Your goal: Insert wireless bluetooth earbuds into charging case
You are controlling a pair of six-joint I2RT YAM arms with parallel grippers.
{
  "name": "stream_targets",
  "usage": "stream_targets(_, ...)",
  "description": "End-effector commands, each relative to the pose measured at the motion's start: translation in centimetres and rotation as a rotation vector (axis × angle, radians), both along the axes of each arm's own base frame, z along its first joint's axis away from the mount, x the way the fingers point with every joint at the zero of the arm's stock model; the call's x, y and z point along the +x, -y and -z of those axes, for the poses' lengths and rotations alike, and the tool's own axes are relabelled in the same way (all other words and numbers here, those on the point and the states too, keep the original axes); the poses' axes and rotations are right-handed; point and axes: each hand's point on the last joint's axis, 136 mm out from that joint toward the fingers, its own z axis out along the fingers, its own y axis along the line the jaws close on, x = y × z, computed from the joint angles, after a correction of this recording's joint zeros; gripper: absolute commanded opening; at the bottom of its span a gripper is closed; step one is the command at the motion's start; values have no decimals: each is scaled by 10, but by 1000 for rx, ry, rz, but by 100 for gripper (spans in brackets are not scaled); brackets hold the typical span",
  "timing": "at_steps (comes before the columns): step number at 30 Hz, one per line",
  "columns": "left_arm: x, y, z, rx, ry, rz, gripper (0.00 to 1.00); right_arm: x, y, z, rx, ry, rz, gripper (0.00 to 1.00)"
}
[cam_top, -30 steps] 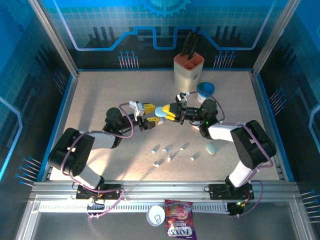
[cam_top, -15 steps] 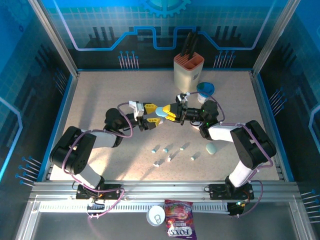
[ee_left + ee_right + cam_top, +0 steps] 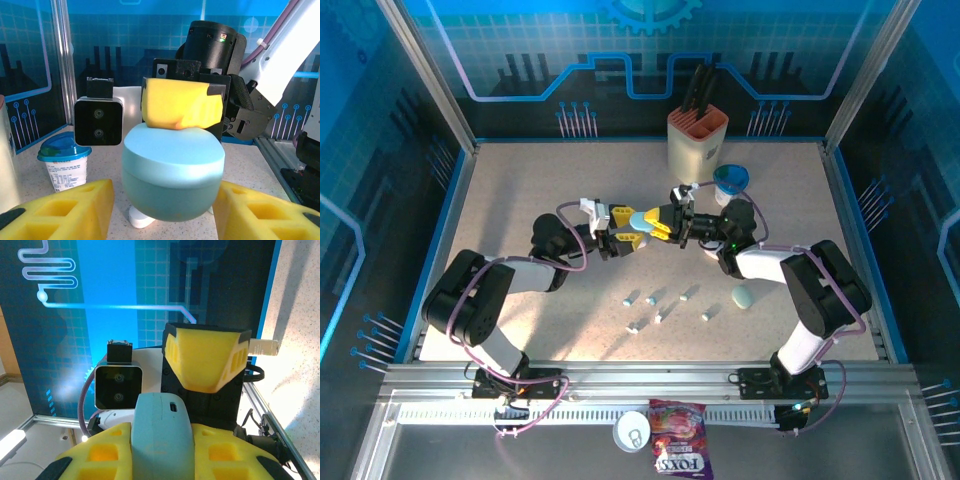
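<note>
A pale blue pebble-shaped case [image 3: 642, 218] hangs above the table's middle, with my right gripper [image 3: 658, 223] shut on it. In the right wrist view the case [image 3: 162, 430] is pinched between that gripper's [image 3: 162, 455] yellow fingers. My left gripper [image 3: 626, 226] is open, and its yellow fingers [image 3: 75, 210] flank the case [image 3: 172, 170] with a gap on each side. Several tiny earbuds [image 3: 651, 298] lie scattered on the table nearer the arms. A second pale blue case [image 3: 743, 297] lies to their right.
A small white object [image 3: 142, 219] lies on the table under the held case. A knife block [image 3: 697, 140] and a blue-lidded cup [image 3: 730, 180] stand at the back. A snack packet [image 3: 680, 455] and a white lid [image 3: 632, 431] lie beyond the front rail.
My left gripper has barely moved, and its fingers still sit on either side of the held case. The right gripper and case have hardly moved.
</note>
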Motion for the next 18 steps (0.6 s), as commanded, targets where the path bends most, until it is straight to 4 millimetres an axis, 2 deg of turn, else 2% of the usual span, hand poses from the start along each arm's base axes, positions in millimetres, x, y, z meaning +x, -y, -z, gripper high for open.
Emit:
stream_targets(1,-2,5,-8,-8,42,28,54,-1,-8,-9,13,51,-24,8)
stream_targets(14,-5,6,-8,-6,48,42,48,-1,-14,-1,3,34,-35,8)
stream_targets(18,-6,7,-6,-3,42,48,39,-1,-14,3,-3,22,-33,8)
